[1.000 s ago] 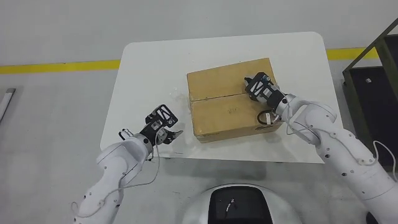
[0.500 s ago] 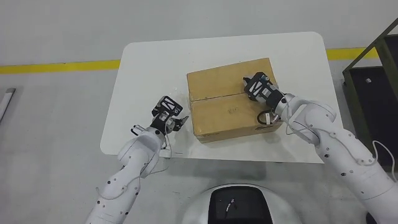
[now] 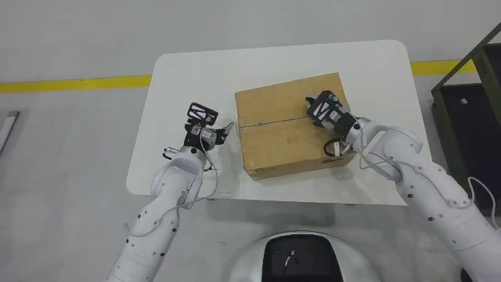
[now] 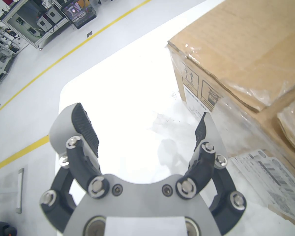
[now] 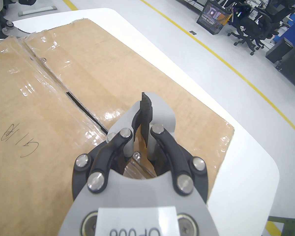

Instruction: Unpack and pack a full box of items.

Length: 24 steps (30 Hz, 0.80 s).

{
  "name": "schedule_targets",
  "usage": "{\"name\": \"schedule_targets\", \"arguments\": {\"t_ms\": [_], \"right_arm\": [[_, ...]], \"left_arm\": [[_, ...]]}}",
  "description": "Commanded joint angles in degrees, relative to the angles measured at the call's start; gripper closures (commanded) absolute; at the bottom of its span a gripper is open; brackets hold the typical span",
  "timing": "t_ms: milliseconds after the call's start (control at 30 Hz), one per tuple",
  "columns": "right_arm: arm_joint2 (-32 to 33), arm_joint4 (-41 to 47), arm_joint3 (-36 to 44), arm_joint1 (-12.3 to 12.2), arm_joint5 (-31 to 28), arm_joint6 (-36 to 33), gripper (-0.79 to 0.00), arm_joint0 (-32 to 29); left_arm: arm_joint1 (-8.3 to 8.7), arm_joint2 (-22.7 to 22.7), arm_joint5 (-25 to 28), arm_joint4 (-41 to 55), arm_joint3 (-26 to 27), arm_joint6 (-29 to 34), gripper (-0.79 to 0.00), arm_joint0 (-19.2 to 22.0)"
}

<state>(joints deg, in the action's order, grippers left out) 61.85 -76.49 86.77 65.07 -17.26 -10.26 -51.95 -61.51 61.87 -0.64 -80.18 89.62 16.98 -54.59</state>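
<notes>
Slightly askew on the white table [image 3: 188,78] sits a closed cardboard box [image 3: 286,98], a little right of the table's middle. Its two top flaps meet in a seam [image 3: 274,124] that runs left to right. Clear tape [image 5: 24,87] glints along the seam, and the right wrist view shows a short dark slit [image 5: 86,111] where the flaps part slightly. The near flap carries some pen marks [image 5: 19,141]. The box's left face has printed handling symbols [image 4: 199,87] towards its far end and a paper label [image 4: 277,183] towards its near end.

The right gripper [image 5: 145,101] is over the top of the box, at the right part of the far flap and just beside the seam. Its fingers are pressed together with nothing visible between them. Whether the tips touch the cardboard cannot be told.

The left gripper [image 4: 141,114] hangs over bare table just left of the box, level with the seam. Its fingers are spread wide and hold nothing. The finger [image 4: 202,126] nearer the box is close to the left face, but a strip of table shows between them. The ribbed pads face each other across the gap.

On the grey floor beyond the table, a yellow line [image 3: 78,84] runs left to right. A dark metal rack [image 3: 462,94] stands off the table's right side.
</notes>
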Motion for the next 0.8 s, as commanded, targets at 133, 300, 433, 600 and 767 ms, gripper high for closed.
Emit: {"name": "schedule_targets", "arguments": {"t_ms": [133,300,433,600,767], "right_arm": [[0.25,-0.03,-0.12,0.25,-0.08,-0.13,0.0,-0.05],[0.39,-0.2,-0.27,0.43,-0.41,-0.22,0.0,-0.04],[0.55,-0.26,-0.61,0.58,-0.64,-0.28,0.0,0.07],[0.49,-0.37,-0.97,0.81,-0.93,-0.41,0.0,0.3],[0.45,-0.48,-1.4,1.04,-1.07,-0.58,0.0,0.63]], "left_arm": [[-0.7,0.25,-0.86,0.64,-1.09,-0.33,-0.785,0.75],[-0.11,0.87,4.46,-6.29,-0.84,0.45,-0.785,-0.11],[0.78,2.69,11.3,-8.83,0.19,0.68,-0.785,-3.03],[1.23,3.33,15.5,-11.33,1.33,-0.4,-0.785,-5.69],[1.09,3.27,17.92,-10.66,1.86,-1.47,-0.785,-6.08]]}}
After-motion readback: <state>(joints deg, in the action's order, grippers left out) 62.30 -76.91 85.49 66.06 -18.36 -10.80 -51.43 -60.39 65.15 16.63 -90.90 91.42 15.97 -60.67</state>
